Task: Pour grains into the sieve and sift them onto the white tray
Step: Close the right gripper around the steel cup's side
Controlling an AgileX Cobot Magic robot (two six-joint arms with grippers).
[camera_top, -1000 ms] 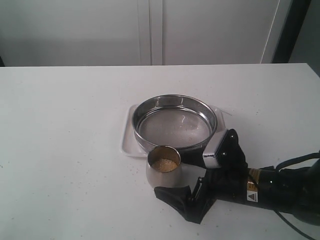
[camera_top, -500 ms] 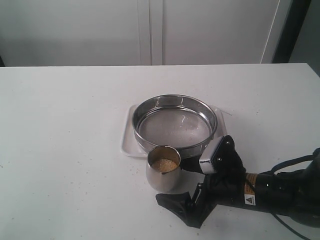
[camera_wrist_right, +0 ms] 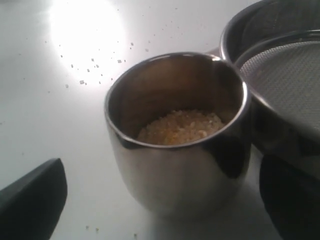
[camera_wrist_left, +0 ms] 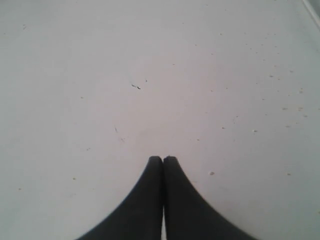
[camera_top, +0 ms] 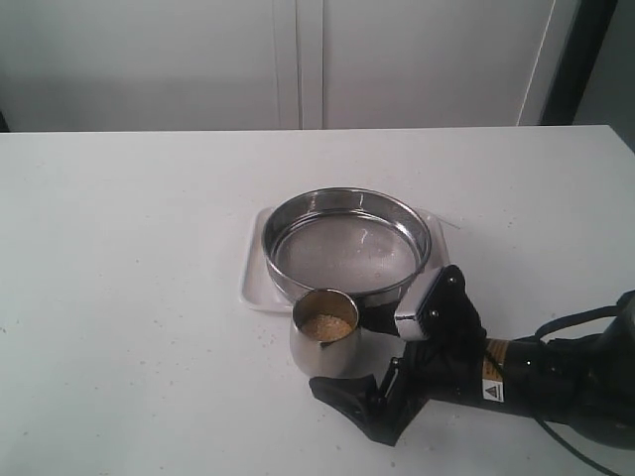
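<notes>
- Right arm lies low along the table, reaching in from the right.
- Right gripper is spread wide, fingers either side of the cup, clear of it.
- Grains sit in the cup, beside the sieve on the tray.
- Left gripper is pinched closed, empty, over bare table.

— What stands behind the table?
— Pale panels, flat and plain, running along most of the table's far edge. Thin vertical seams split them about level with the table's middle.
— And past the table's far right corner?
— A dark upright strip, leaning a little, with a greyer bit of wall beyond it.
— The light?
— Soft and even over the white tabletop. The right wrist view catches one bright glare patch on it.
</notes>
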